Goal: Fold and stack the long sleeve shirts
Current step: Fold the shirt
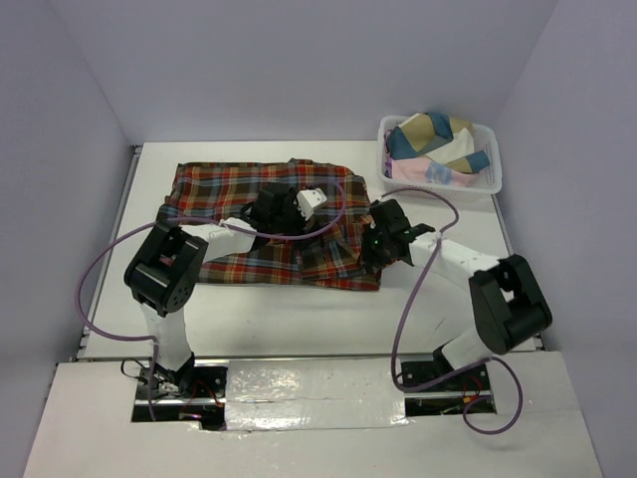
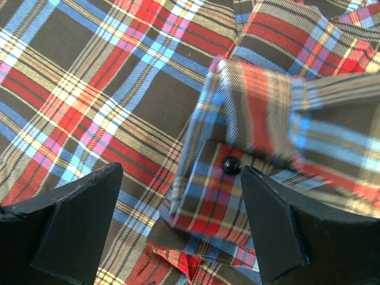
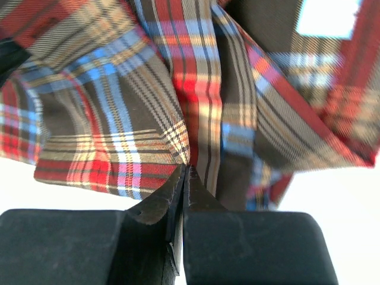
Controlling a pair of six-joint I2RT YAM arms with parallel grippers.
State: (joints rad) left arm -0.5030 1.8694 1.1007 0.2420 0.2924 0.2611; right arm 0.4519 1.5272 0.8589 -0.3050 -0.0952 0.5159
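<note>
A plaid long sleeve shirt [image 1: 214, 189] in red, brown and blue lies spread across the middle of the white table [image 1: 299, 319]. Over its centre hovers my left gripper [image 1: 286, 206], open. In the left wrist view its fingers [image 2: 71, 219] straddle a buttoned cuff [image 2: 237, 154] that rests on the shirt [image 2: 89, 89], and the left gripper [image 2: 178, 219] touches nothing. My right gripper [image 1: 383, 239] is at the shirt's right edge. Seen from the right wrist, the right gripper [image 3: 187, 172] is shut, pinching a fold of the shirt [image 3: 119, 119], which hangs raised off the table.
A white lattice basket [image 1: 495, 181] holding other bundled cloth in blue, tan and pink stands at the back right corner. Purple cables loop from both arms. Grey walls close in the table on three sides.
</note>
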